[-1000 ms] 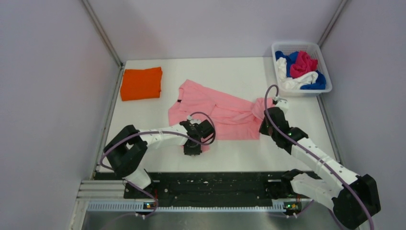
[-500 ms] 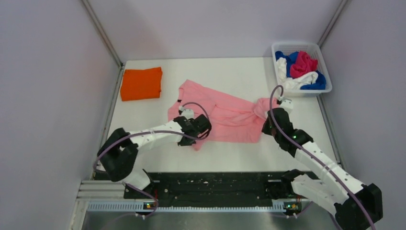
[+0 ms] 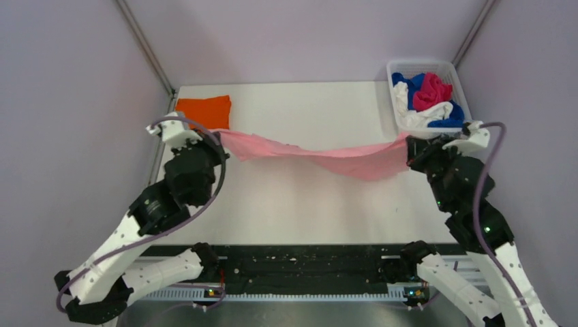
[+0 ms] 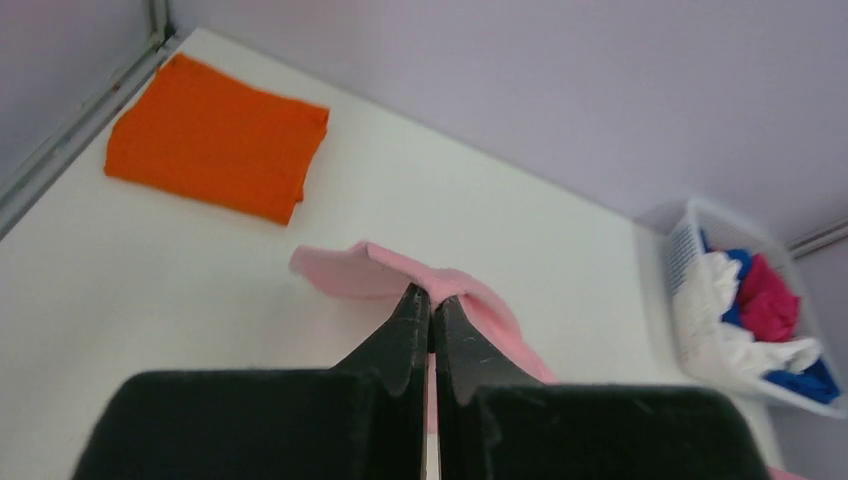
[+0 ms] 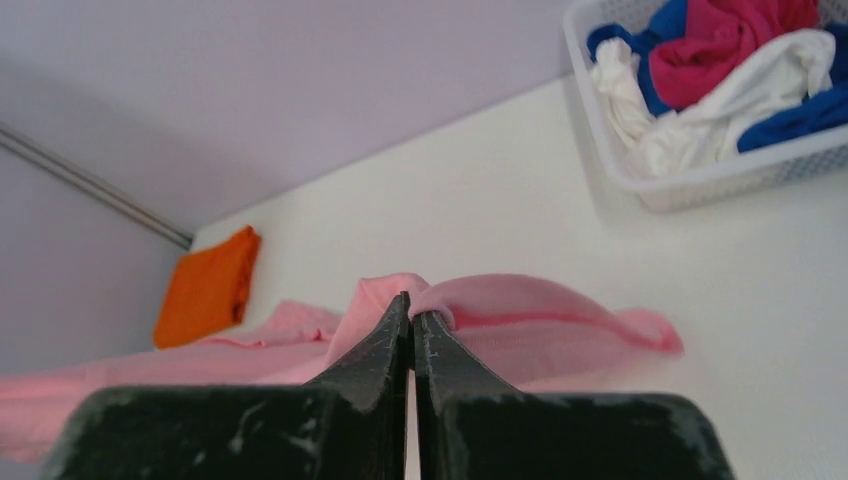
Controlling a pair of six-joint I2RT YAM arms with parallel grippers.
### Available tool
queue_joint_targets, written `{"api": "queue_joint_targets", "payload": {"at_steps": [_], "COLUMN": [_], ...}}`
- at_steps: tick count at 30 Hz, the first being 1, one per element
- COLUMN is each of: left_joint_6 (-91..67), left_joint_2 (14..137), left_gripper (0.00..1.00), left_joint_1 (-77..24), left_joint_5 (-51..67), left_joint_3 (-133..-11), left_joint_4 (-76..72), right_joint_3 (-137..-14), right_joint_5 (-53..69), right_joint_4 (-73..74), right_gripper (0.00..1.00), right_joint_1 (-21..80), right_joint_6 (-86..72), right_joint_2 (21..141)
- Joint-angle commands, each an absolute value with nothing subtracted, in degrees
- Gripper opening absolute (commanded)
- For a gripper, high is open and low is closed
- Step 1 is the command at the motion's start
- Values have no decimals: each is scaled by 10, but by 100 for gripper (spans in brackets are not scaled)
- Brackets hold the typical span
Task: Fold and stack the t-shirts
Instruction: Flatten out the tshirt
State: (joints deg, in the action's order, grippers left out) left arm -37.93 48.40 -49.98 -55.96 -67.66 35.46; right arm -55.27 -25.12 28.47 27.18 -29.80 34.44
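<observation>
Against 0.5 s ago: both arms have swung apart and upward. The light pink tee no longer lies spread on the table. It now hangs as a sagging band strung between the 2 grippers.

The left gripper is clamped on a soft pink fold at its tips, and the right gripper pinches the opposite end likewise.

The orange tee is unmoved, a flat folded rectangle just beyond the left gripper; its near edge is hidden by that arm in the top view.

The basket — white plastic lattice — sits beyond the right gripper and holds a crumpled blue tee, white tee and magenta tee.

Whether the band's lowest sag touches the table — cannot tell.
</observation>
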Motion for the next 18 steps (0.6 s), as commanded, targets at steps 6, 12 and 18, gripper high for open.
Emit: {"api": "queue_joint_targets", "payload": {"at_steps": [6, 12, 18], "left_joint_6": [-139, -121, -113], "left_joint_2": [419, 432, 452], "left_gripper": [0, 0, 0], "left_joint_1": [-500, -499, -499], "left_joint_5": [-409, -268, -210], "left_joint_3": [-898, -1026, -1083], "left_joint_4": [241, 300, 326], "right_joint_3": [-756, -821, -848], "right_joint_5": [-119, 9, 78], "right_joint_4": [279, 265, 240], "right_gripper": [0, 0, 0], "right_joint_1": [267, 267, 267], "right_joint_6": [-264, -276, -278], "right_joint_2": [299, 289, 275]}}
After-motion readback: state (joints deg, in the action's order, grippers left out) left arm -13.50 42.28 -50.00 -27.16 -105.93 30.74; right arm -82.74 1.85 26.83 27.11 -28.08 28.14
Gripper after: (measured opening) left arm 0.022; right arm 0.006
